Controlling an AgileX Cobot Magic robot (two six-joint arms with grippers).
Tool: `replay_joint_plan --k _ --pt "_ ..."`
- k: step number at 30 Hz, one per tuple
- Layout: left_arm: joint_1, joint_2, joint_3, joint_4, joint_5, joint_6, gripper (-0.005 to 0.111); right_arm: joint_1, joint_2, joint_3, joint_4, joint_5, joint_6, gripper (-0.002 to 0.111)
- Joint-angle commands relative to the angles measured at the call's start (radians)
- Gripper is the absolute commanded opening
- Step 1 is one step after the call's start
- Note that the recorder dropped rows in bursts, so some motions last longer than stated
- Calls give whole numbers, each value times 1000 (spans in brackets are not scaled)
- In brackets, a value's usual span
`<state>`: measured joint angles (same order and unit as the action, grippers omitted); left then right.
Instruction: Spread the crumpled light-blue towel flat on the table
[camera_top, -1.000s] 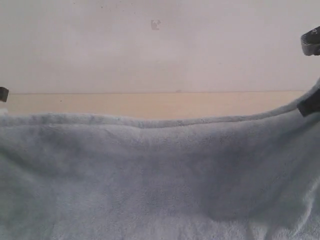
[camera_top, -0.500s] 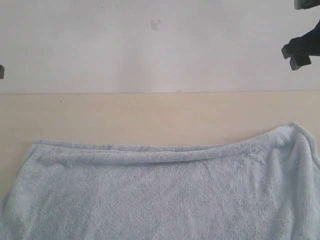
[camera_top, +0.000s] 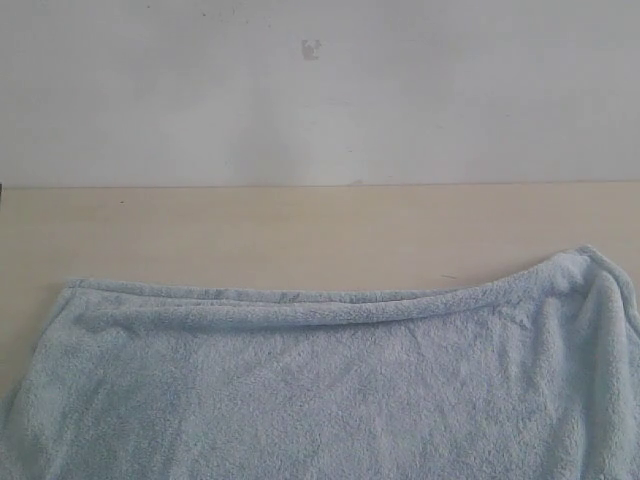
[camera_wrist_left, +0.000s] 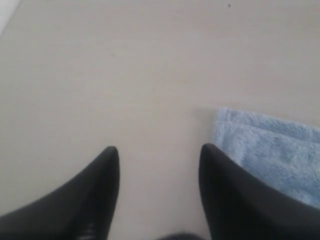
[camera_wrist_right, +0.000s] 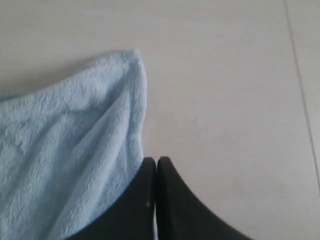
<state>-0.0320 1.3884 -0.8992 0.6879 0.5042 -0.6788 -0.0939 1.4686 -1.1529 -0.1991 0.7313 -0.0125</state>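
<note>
Towel (camera_top: 320, 390) is noted lying on the table (camera_top: 300, 230), spread wide and mostly flat; its near part is cut off in the exterior view. A low rolled ridge is seen along the towel's far hem, and the far corner on the right arm's side is humped, with a fold running down from it. Left gripper (camera_wrist_left: 160, 148) is held released, fingers parted and empty, over bare table just beside the towel's far corner on that side, which looks flat. Right gripper (camera_wrist_right: 156, 159) is clenched with fingertips pressed together; no cloth is seen between them, and it hangs just beside the towel's humped corner. The task is judged nearly done, with the humped corner left to smooth. For that step, the right fingers would need to be parted, the hem pinched at the very corner, and the cloth drawn low and outward from the towel's middle. The pull should be kept gentle, lest the flat side be dragged.
</note>
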Motion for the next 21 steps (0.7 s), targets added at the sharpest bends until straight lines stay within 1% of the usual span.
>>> replay_joint_plan --k 1,4,7,8,14,17,21 --pt "0 -7 68 -116 -82 7 33 -6 -45 107 79 65 -37 0" --pt "0 -9 88 -177 -125 24 19 -6 -76 164 149 103 -81 0" --pt "0 -9 88 -242 -130 133 6 -6 -127 216 214 89 -120 0" --pt "0 -9 88 -260 -130 166 4 -6 -147 235 225 80 -126 0" --pt "0 -7 88 -467 -142 416 4 -6 -241 359 228 17 -117 0" --pt "0 -1 88 -515 -161 461 4 -6 -264 432 228 -26 -117 0" --pt "0 14 88 -515 -177 464 4 -6 -282 493 247 -114 -117 0"
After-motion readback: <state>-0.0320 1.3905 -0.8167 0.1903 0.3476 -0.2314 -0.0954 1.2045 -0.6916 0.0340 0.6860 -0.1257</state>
